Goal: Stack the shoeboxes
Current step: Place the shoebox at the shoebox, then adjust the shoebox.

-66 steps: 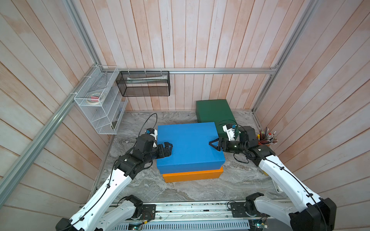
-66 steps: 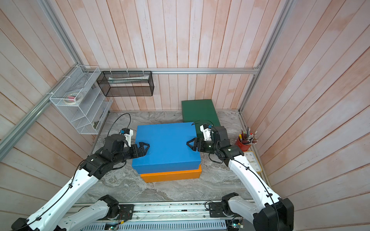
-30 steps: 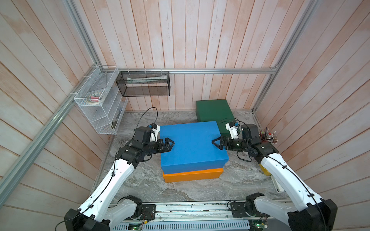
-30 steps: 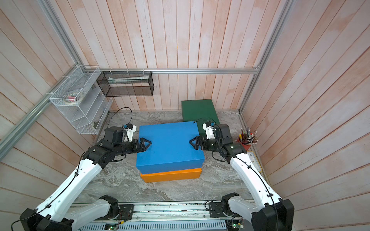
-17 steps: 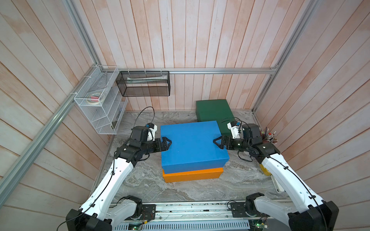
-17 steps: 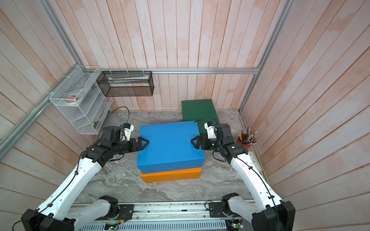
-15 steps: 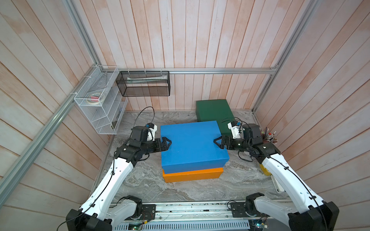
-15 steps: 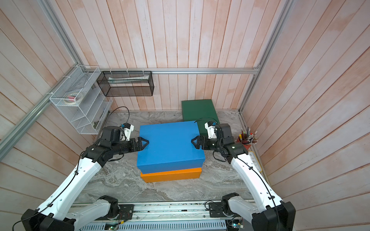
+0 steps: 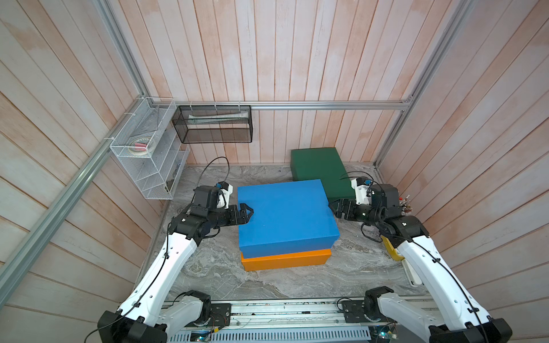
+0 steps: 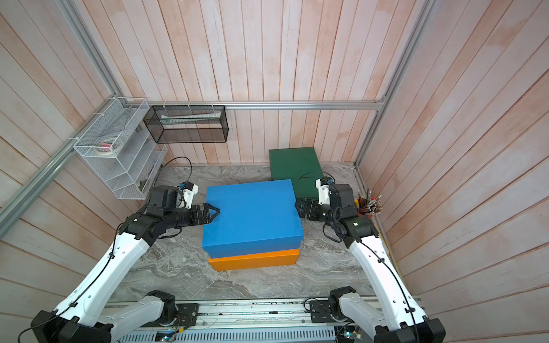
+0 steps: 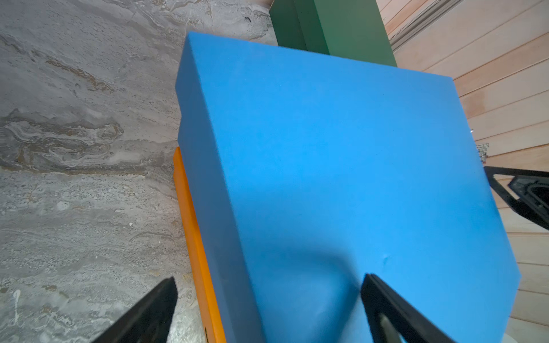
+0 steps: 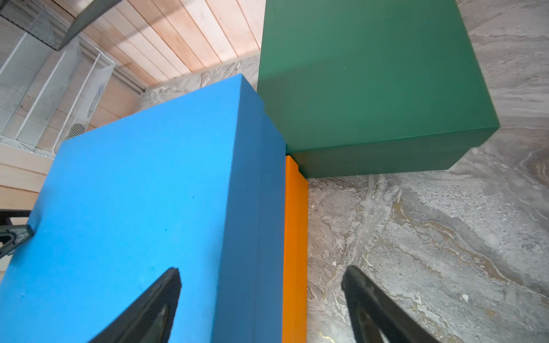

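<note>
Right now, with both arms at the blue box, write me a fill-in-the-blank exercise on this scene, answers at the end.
1. The blue shoebox sits directly on top of the ____ shoebox.
2. The only shoebox not yet in the stack, near the back wall, is dark ____.
3. The left gripper is at the blue shoebox's edge with its jaws ____.
4. The black mesh basket hangs on the wall next to a white wire ____.
Missing words: orange; green; open; rack.

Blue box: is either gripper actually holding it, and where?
Nothing is gripped. The left gripper and right gripper sit at opposite ends of the blue box, jaws open; it rests on the orange box.
</note>
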Controlling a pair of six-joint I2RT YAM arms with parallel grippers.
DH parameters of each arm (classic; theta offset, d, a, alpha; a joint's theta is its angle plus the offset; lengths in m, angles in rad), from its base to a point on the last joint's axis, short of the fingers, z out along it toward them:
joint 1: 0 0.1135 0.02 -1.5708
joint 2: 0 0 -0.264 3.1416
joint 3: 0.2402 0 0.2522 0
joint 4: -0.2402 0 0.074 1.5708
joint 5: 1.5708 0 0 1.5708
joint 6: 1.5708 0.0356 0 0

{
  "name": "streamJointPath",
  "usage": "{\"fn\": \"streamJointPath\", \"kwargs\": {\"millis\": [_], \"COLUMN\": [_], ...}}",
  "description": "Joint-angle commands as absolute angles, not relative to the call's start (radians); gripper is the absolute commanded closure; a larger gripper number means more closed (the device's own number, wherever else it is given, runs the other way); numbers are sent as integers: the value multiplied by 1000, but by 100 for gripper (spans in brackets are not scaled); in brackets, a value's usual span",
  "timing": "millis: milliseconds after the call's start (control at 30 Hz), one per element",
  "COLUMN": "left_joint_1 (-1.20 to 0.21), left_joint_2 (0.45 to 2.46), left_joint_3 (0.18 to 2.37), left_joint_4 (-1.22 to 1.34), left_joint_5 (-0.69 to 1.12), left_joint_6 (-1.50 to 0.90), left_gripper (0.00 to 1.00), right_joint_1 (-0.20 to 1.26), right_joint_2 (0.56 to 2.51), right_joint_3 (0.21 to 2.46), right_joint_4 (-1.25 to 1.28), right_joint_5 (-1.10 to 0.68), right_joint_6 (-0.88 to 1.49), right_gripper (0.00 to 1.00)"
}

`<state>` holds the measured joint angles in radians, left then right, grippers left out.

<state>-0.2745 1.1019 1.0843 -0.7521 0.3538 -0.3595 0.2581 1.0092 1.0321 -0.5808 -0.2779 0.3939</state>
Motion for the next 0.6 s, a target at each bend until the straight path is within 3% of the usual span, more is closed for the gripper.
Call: {"fn": "streamJointPath", "kwargs": {"millis": [0, 100, 567], "left_joint_1": [-269, -270, -274], "left_joint_2": [1113, 1115, 1100], "left_joint_3": [1147, 1170, 1103], "left_joint_4": [-788, -785, -753], "left_joint_5": [352, 378, 450], "left_joint_6": [-330, -335, -368], "left_gripper": [0, 0, 1], "right_joint_1": [256, 266, 412], "right_joint_2": [985, 976, 880], "right_joint_3": [1037, 995, 846], "right_joint_4": [-533, -514, -427], "right_joint_5": [-310, -355, -339], "right_joint_6": [436, 471, 611], "right_gripper": [20, 27, 36]}}
